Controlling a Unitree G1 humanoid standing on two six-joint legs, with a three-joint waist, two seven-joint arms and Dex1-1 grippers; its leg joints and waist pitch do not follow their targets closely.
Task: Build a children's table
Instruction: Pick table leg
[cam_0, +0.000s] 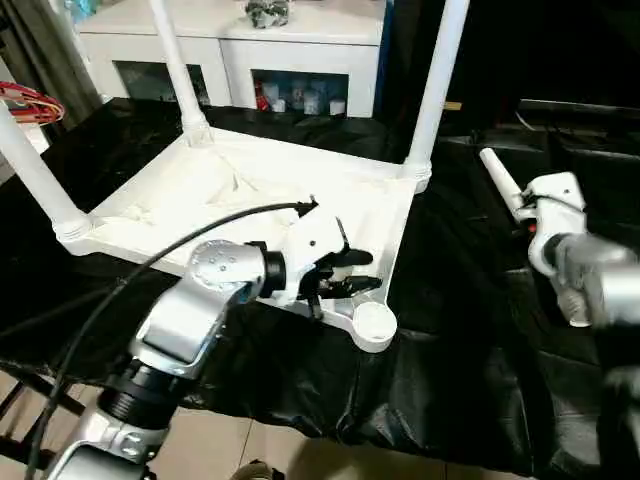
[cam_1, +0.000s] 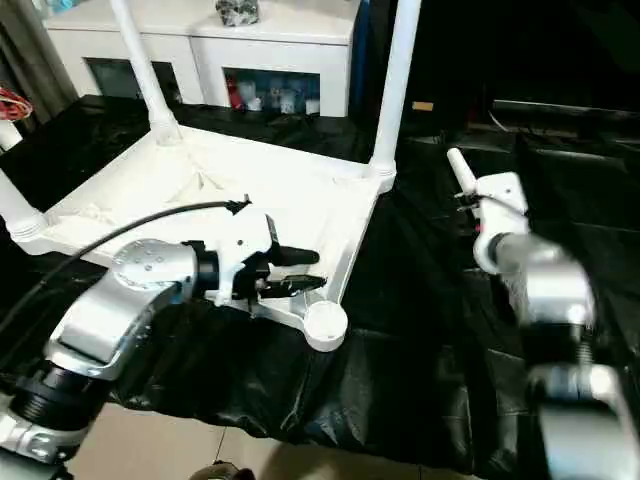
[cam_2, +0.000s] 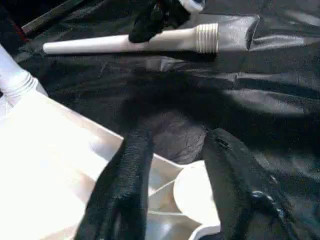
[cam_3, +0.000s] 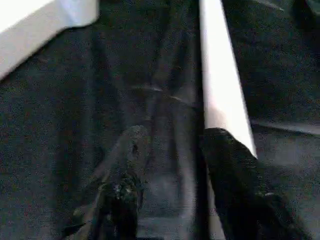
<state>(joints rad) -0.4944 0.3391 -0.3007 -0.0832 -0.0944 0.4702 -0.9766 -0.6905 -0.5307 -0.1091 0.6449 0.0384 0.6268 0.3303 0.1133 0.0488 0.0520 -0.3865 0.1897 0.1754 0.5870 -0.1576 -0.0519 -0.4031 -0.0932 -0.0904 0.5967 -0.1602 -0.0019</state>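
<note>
The loose leg (cam_2: 130, 42) looks light, stiff and slick, best gripped mid-shaft; left gripper (cam_0: 350, 272) and right gripper (cam_3: 172, 175) both show fingers parted, holding nothing.

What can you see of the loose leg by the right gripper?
The loose leg is a long white tapered tube, plastic by its look, with a ribbed collar at its wide end. It lies flat on the black sheet, beside the upturned top and apart from it. The right gripper is over it, one finger lying across the leg; no firm grip shows.
</note>
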